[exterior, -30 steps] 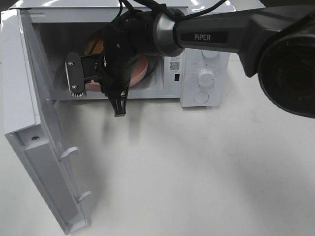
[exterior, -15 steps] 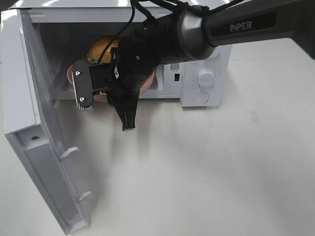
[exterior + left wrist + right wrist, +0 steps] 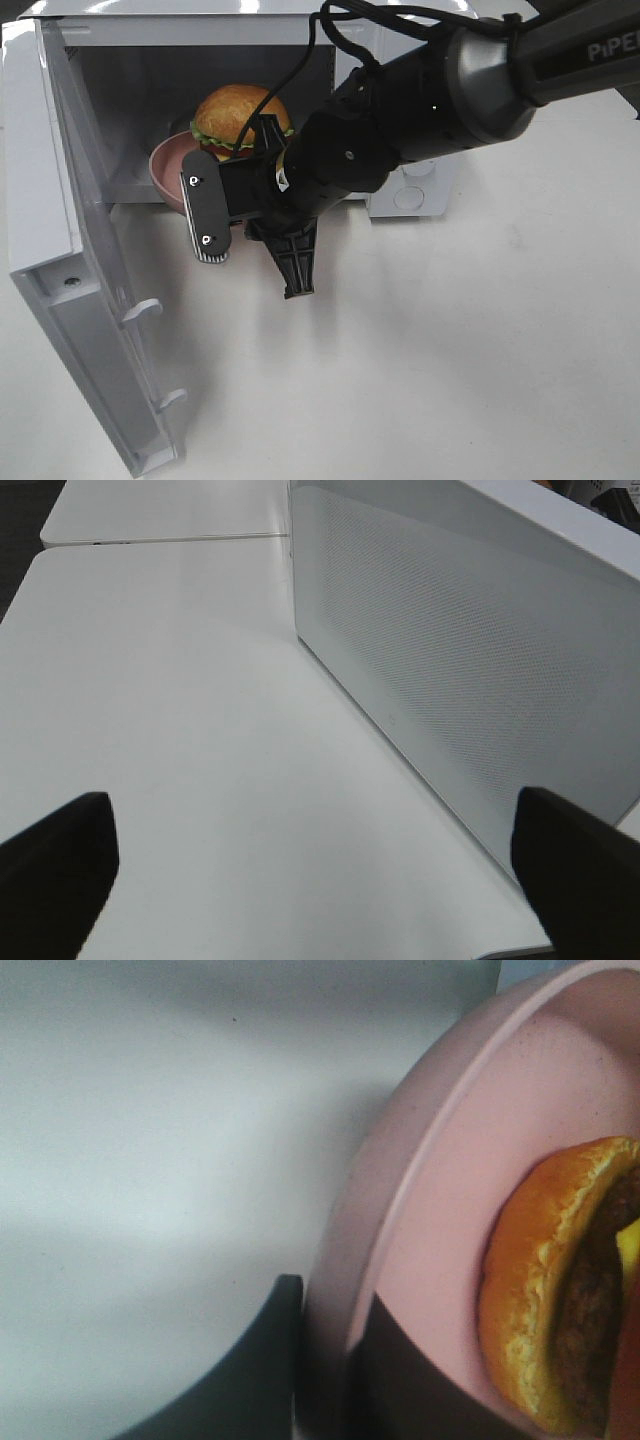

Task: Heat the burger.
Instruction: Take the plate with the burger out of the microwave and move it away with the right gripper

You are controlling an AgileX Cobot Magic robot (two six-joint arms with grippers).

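The burger (image 3: 238, 110), with a golden bun and a lettuce frill, sits on a round pink plate (image 3: 168, 165) inside the open microwave (image 3: 200, 35). My right gripper (image 3: 268, 140) reaches in from the right, partly hidden by its own wrist. In the right wrist view the right gripper (image 3: 325, 1360) is shut on the plate (image 3: 440, 1190) at its rim, one dark finger on each side, with the burger (image 3: 560, 1290) close beside it. My left gripper (image 3: 320, 880) stands open with nothing between its fingers, beside the microwave's perforated open door (image 3: 470, 680).
The microwave door (image 3: 90, 330) is swung wide open at the left and juts toward the front over the white table (image 3: 450, 350). The control panel (image 3: 410, 195) is mostly covered by my right arm.
My right arm has drawn back out of the microwave toward the front. The plate and burger have shifted with it toward the opening, and the burger now shows more fully.
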